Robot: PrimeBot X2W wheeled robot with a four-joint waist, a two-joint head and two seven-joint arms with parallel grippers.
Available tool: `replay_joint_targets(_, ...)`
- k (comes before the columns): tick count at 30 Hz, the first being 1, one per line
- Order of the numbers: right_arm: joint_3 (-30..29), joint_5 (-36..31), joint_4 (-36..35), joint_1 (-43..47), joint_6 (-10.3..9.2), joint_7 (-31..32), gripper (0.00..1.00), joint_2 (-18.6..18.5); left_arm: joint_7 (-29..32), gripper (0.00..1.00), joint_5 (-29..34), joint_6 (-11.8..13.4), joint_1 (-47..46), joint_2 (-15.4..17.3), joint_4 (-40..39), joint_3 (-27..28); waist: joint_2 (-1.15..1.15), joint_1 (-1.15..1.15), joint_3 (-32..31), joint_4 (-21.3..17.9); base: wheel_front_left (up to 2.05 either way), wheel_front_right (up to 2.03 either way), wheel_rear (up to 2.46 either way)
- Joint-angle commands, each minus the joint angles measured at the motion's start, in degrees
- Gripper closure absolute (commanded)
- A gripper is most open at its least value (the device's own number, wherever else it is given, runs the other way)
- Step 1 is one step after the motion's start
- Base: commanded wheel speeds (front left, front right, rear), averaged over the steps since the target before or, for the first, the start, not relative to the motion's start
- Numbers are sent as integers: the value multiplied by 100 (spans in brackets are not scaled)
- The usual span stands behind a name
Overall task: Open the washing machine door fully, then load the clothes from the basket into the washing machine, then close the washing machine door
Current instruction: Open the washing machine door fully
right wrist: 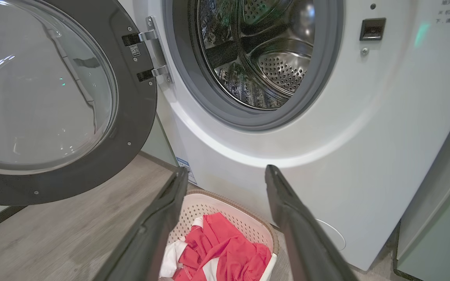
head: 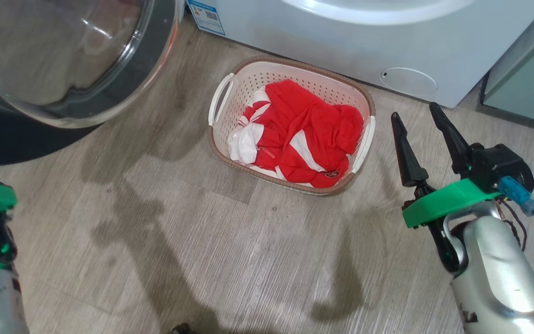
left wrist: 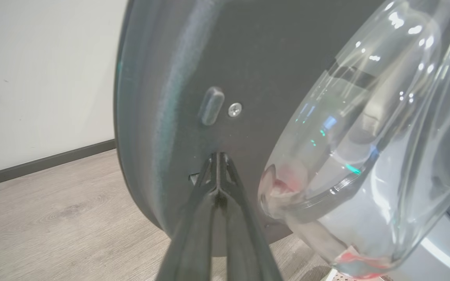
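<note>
The washing machine door (right wrist: 131, 117) stands open; the clothes (right wrist: 225, 253) lie in the basket (right wrist: 217, 208).

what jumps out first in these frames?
The red clothes, heaped in the basket on the floor before the washer. Next, the door standing open left of the steel drum, its glass bowl bulging. The right gripper hangs open right of the basket; the left gripper is shut, tips at the door's dark inner face.
</note>
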Motion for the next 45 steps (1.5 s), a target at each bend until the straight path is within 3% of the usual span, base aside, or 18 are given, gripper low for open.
replay_joint_targets(1,121,-71,-206,-147,0,9,0,8,-28,100,67,-22,-212,284,-98,265,0,0,18,-5,0,0,0)
replay_joint_targets(13,136,-87,-223,-249,0,33,0,3,-28,100,620,-363,-731,393,631,1002,0,0,92,-111,0,0,0)
replay_joint_targets(22,117,4,-63,-105,0,-55,0,57,-28,100,1241,-464,92,-277,-211,1171,0,0,-212,-174,0,0,0)
replay_joint_targets(23,123,17,-42,-85,0,-65,0,63,-28,92,1295,-473,222,-356,-345,1159,0,0,-253,-188,0,0,0)
replay_joint_targets(25,112,46,-8,-41,0,-87,0,74,-28,43,1435,-468,498,-509,-633,1101,0,0,-324,-209,0,0,0)
replay_joint_targets(26,104,61,9,-14,0,-97,0,79,-28,3,1496,-476,638,-591,-768,1041,0,0,-368,-220,0,0,0)
replay_joint_targets(33,31,147,106,111,0,-146,0,108,-27,0,1710,-502,1447,-919,-1716,387,0,0,-560,-357,0,0,0)
replay_joint_targets(45,-85,224,158,284,0,-176,0,127,483,0,1852,-445,2040,-976,-2916,-875,0,0,-846,-899,0,0,0)
